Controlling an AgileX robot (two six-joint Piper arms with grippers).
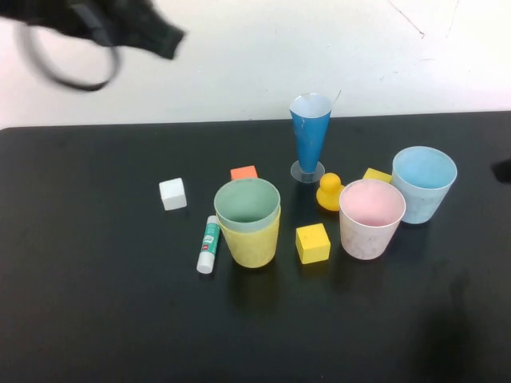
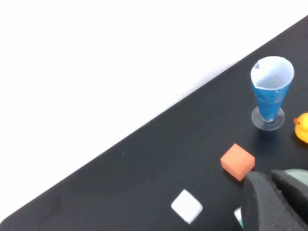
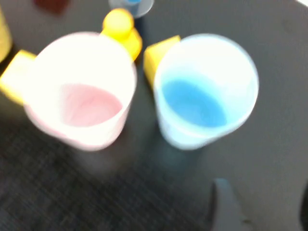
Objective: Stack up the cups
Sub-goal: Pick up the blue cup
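1 of 3 nestings looks done: the green cup (image 1: 247, 203) sits inside the yellow cup (image 1: 252, 239) at the middle of the bench (image 1: 96, 319). The pink cup (image 1: 370, 218) and the blue cup (image 1: 423, 183) stand separate, side by side, on the right.

The left gripper (image 1: 164, 36) is raised at the far left, jaws closed and empty. The right gripper (image 3: 260, 211) is near those 2 cups, holding nothing; its jaws are open, but how far, and whether they are moving, I cannot tell.

cups (image 1: 247, 203) x4 | blocks (image 1: 312, 242) x4 | duck (image 1: 328, 191) x1 | glue stick (image 1: 208, 244) x1 | cone cup (image 1: 309, 136) x1

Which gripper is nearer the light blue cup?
Right. The right gripper hovers just by the light blue cup; the left gripper is raised over the table's far left.
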